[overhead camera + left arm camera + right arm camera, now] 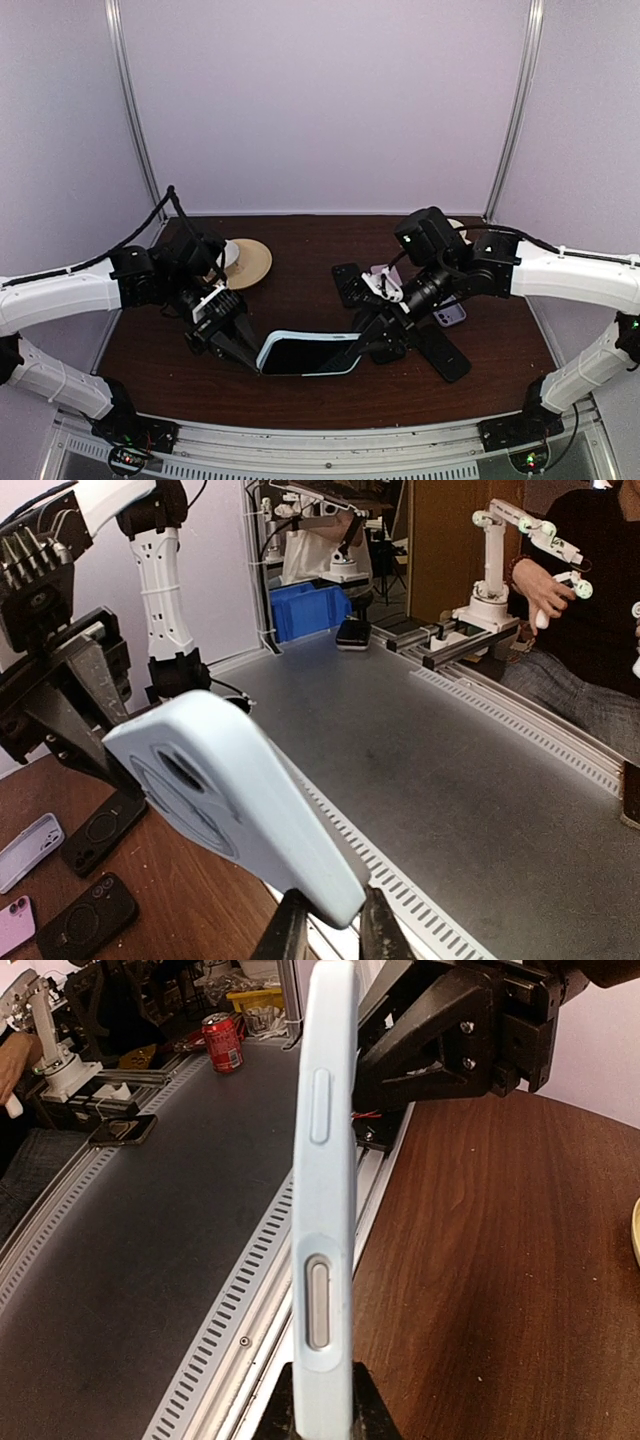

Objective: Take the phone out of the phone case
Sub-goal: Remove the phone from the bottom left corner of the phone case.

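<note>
**Task item.** Phone case (268, 352): pale blue, matte, with rounded corners. It is held clear of the brown wood-grain table (300, 400), near the front edge, lying lengthwise between the 2 arms. The phone (305, 356) sits inside it, glossy dark screen facing up.

**Pincers.** The left gripper (247, 358) is clenched on the case's left end. The right gripper (363, 346) is clenched on its right end. Both are black and angular.

**Top view only.**
- The screen side of the phone shows here and in no other view.
- A flat black case (441, 353) lies on the table just right of the right gripper.
- A tan round disc (250, 262) sits at the rear left.

**Left wrist view only.**
- This view shows the case's smooth back, tilted, with an oblong camera cut-out (180, 768) and a faint raised ring below it.
- The arm's own 2 fingers (288, 932) pinch the lower corner.

**Right wrist view only.**
- The case appears edge-on, upright and thin.
- It has 2 moulded side buttons, an upper button (320, 1106) and a longer lower button (317, 1305).
- Beyond the table is a grey metal bench (120, 1260) with a slotted rail, and a red can (222, 1042) stands on it.
</note>
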### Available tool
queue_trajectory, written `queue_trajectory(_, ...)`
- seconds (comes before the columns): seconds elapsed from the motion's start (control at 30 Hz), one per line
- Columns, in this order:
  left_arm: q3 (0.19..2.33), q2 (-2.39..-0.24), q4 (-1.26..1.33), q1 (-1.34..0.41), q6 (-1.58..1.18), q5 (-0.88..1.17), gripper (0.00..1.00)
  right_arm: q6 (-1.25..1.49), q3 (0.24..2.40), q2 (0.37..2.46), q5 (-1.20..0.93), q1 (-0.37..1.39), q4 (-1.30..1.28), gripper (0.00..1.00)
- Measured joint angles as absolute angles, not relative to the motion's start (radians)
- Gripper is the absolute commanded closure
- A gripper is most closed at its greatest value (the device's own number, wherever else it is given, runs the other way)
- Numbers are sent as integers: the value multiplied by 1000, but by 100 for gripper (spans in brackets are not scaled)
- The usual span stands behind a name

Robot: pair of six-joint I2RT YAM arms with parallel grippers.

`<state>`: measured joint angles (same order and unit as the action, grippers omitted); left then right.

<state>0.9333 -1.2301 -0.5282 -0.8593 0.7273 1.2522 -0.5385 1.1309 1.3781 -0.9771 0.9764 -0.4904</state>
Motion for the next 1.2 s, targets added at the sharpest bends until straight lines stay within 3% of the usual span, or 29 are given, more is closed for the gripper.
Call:
queue_trajectory(0.27,933,-1227,-560,-882,763,1248,99,-562,1161,1420,-1039,976,-529,100)
queue_trajectory(0.4,932,-1218,-577,-886,788,1219,56,-564,1171,1433,-1044,976,-542,100)
queue_trajectory(0.5,931,-1216,-551,-892,808,1182,42,-569,1176,1438,-1018,978,-519,100)
queue_trajectory(0.83,929,-1150,-540,-886,865,1040,43,-598,1148,1356,-876,963,-510,100)
queue_trajectory(1.2,929,-1113,-540,-833,878,1031,48,-711,1132,1285,-636,972,-595,100)
